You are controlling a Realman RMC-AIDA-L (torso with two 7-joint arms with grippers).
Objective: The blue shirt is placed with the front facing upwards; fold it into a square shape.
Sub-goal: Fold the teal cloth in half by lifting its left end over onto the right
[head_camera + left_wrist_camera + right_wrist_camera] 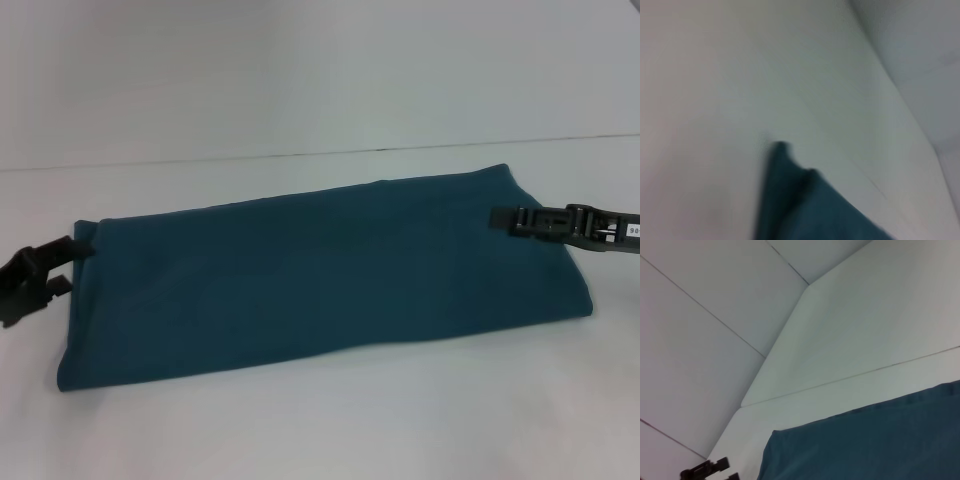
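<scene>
The blue shirt (pixel 320 270) lies on the white table as a long folded band running from left to right, with only plain teal cloth showing; the lettering is hidden. My left gripper (pixel 62 262) is at the band's left end, open just above its far left corner. My right gripper (pixel 505 220) reaches in high over the band's right end. The left wrist view shows a raised corner of the shirt (pixel 800 205). The right wrist view shows the shirt's edge (pixel 865 440) and, farther off, the left gripper (pixel 705 471).
The white table (pixel 320 420) has bare surface in front of the shirt and behind it. A white back wall meets the table along a line (pixel 300 155) beyond the shirt. Nothing else is in view.
</scene>
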